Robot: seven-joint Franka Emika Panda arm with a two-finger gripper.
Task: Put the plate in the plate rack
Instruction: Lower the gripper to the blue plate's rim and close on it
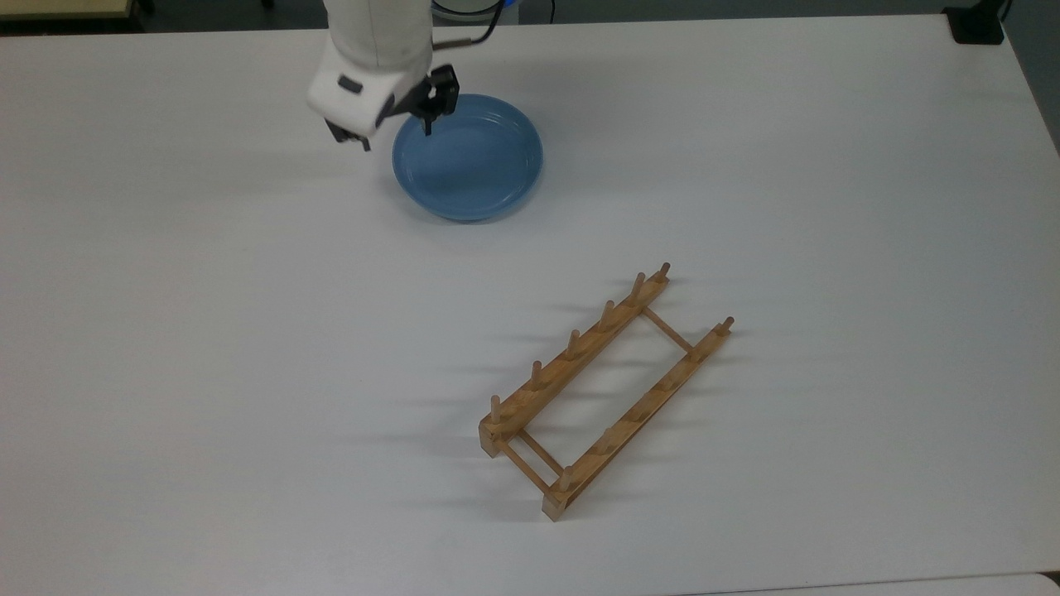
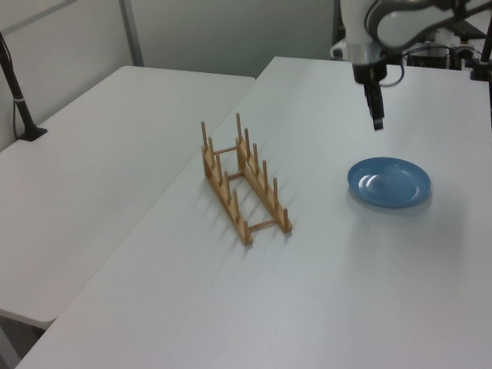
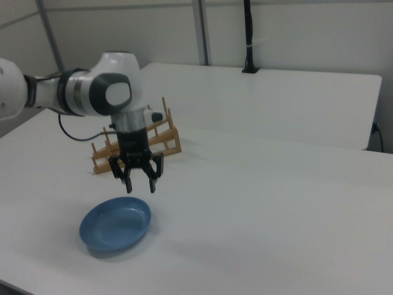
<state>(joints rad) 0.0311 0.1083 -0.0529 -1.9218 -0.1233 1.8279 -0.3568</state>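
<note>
1. Light-blue and glossy, the plate lies flat on the white table, with its hollow side up. Nothing is on it and nothing touches it.

2. Over the plate hangs the gripper. Its two black fingers stand spread apart, pointing down, and they hold nothing. In the right view the tips are clearly above the rim, not yet in contact. In the top view the gripper sits over the plate's edge on the top view's left, one finger over the inside and the other over the table outside, so I judge that it lines up to pinch the rim.

3. Well apart from the plate stands the plate rack, made of light wood, two rails with upright pegs. It lies diagonally on the table and all its slots are free.

4. About progress: I think the task is only at its beginning. The approach is nearly done, but the grasp is not made.

5. What is left, in my judgement, is to lower, close on the rim, lift the plate, turn it on its edge, carry it to the rack and set it between two pegs.
</note>
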